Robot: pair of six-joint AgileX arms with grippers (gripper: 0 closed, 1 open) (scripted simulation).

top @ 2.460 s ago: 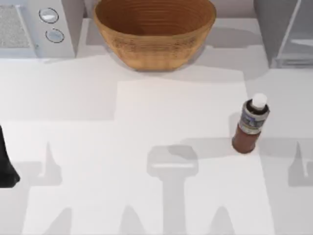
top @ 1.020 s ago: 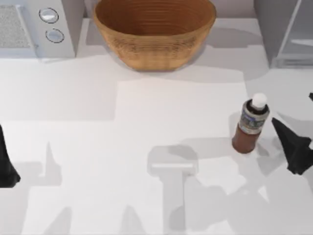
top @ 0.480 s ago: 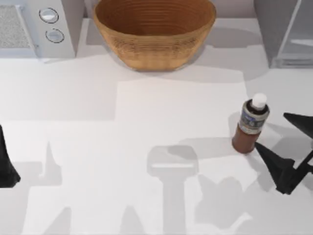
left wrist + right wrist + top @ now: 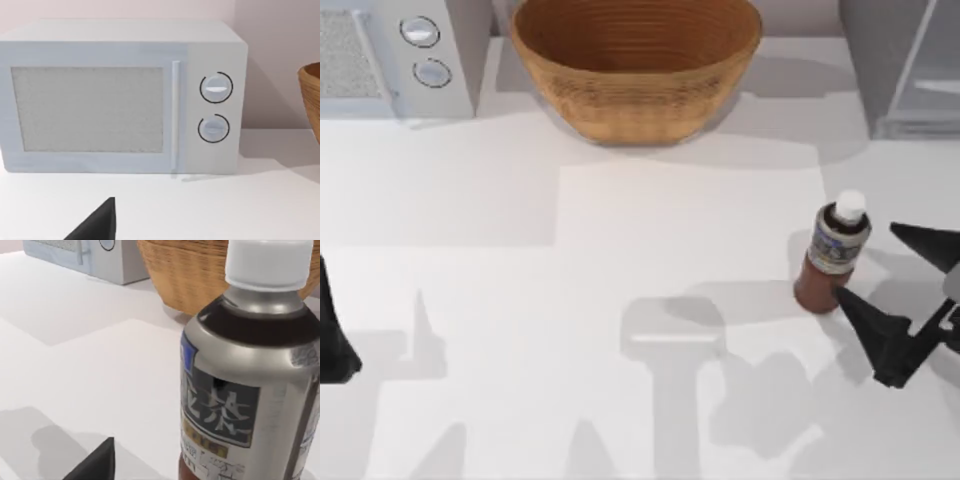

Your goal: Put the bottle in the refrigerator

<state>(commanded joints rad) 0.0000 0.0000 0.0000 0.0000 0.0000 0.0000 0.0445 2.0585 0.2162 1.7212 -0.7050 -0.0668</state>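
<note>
The bottle (image 4: 834,254) (image 4: 250,370) stands upright on the desk (image 4: 620,300) at its right side, in front of the refrigerator (image 4: 900,65). The right gripper (image 4: 885,270) sits just beside it, jaws spread apart, not touching it. A basket (image 4: 636,62) and microwave (image 4: 122,95) stand at the back. The left gripper (image 4: 332,335) is parked at the left edge; I cannot tell how its jaws stand.

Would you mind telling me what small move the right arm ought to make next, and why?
Probably ease the right gripper a little toward the bottle until its open fingers straddle the body, then close. The bottle stands upright and ungrasped, just beside the fingers, and the refrigerator waits behind. The left gripper sits parked at the table's left edge.
</note>
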